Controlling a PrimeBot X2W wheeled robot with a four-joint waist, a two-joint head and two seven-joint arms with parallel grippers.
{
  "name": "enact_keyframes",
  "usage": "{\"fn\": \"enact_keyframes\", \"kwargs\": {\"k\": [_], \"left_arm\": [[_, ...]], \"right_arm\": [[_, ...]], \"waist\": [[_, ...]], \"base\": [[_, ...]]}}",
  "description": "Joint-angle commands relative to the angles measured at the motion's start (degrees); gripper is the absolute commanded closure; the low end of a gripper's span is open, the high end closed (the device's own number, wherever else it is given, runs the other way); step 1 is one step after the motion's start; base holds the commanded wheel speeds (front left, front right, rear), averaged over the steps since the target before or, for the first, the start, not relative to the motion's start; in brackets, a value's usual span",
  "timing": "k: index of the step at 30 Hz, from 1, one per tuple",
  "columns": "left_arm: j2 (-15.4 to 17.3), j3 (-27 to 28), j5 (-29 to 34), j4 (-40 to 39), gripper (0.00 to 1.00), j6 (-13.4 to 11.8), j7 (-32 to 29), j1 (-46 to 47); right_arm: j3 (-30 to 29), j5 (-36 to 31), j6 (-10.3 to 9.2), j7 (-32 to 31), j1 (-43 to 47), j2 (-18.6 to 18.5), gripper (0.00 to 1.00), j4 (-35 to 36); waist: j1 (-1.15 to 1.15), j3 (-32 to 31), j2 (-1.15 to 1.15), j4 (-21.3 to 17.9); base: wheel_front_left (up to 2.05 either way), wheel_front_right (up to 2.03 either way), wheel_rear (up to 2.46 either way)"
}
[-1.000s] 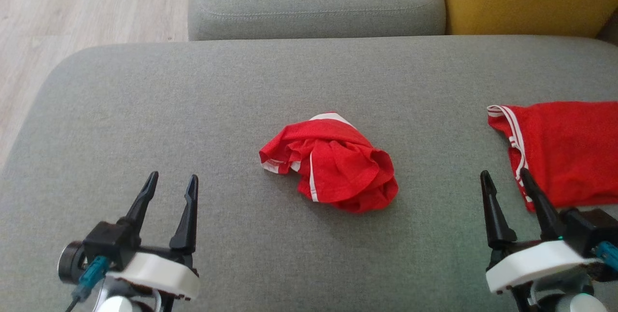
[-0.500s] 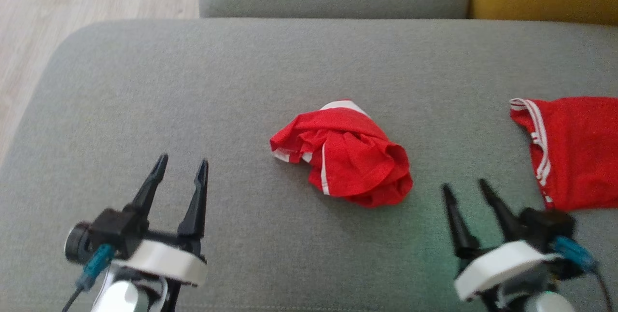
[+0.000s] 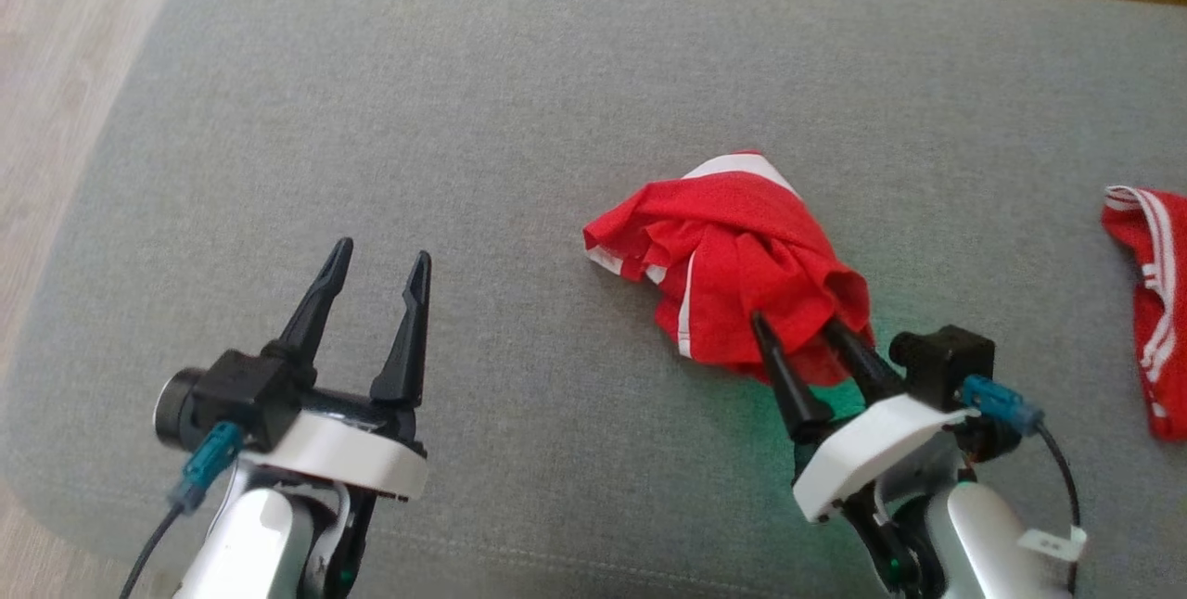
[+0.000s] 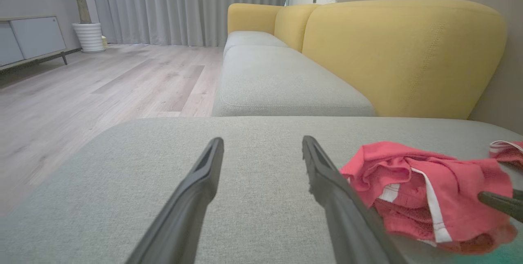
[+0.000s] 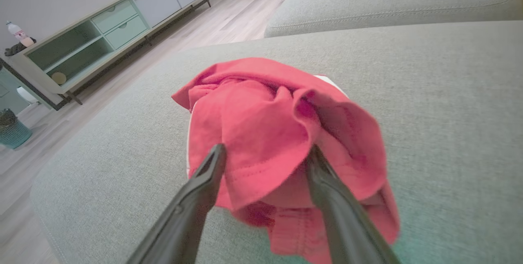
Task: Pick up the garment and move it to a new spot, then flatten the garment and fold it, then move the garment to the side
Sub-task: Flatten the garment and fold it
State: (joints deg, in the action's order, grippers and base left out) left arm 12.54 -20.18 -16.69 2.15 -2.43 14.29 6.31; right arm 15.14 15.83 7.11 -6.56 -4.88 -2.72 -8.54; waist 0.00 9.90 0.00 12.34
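A crumpled red garment [image 3: 733,256] lies on the grey cushion [image 3: 464,70]; the right gripper [image 3: 793,323] straddles a fold, fingers apart, seemingly to pinch and lift it, while the left gripper [image 3: 384,249] hangs spread, well clear.

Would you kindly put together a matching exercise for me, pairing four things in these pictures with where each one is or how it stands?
Things
1. left pincer
2. right pincer
3. crumpled red garment
4. second red garment

Places or states
A. lying apart at the right edge of the head view
B. open over a bare part of the grey cushion
C. set either side of a fold of red cloth
D. bunched up on the cushion, between the two arms

Pairs: 1-B, 2-C, 3-D, 4-A
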Motion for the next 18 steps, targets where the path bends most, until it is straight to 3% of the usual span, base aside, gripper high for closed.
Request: {"fn": "enact_keyframes", "kwargs": {"k": [1, 10, 18], "left_arm": [[0.5, 2.3, 0.5, -1.7, 0.00, 0.3, 0.7, 3.0], [-0.4, 4.3, 1.8, -2.1, 0.00, 1.2, 0.7, 2.8], [-1.5, 5.1, 2.8, -1.9, 0.00, 2.5, 0.7, 2.9]], "right_arm": [[1.5, 0.4, 0.37, 0.3, -2.1, -0.2, 1.00, 1.7], [0.7, -1.1, 0.37, 1.6, -5.8, -0.2, 1.00, 9.4], [-8.8, -3.8, 0.37, 0.3, -7.6, -0.2, 1.00, 14.4]], "waist": [[0.00, 0.4, 0.00, 0.4], [0.00, 1.3, 0.00, -1.7], [0.00, 1.5, 0.00, -4.3]], "base": [[0.00, 0.00, 0.00], [0.00, 0.00, 0.00], [0.00, 0.00, 0.00]]}}
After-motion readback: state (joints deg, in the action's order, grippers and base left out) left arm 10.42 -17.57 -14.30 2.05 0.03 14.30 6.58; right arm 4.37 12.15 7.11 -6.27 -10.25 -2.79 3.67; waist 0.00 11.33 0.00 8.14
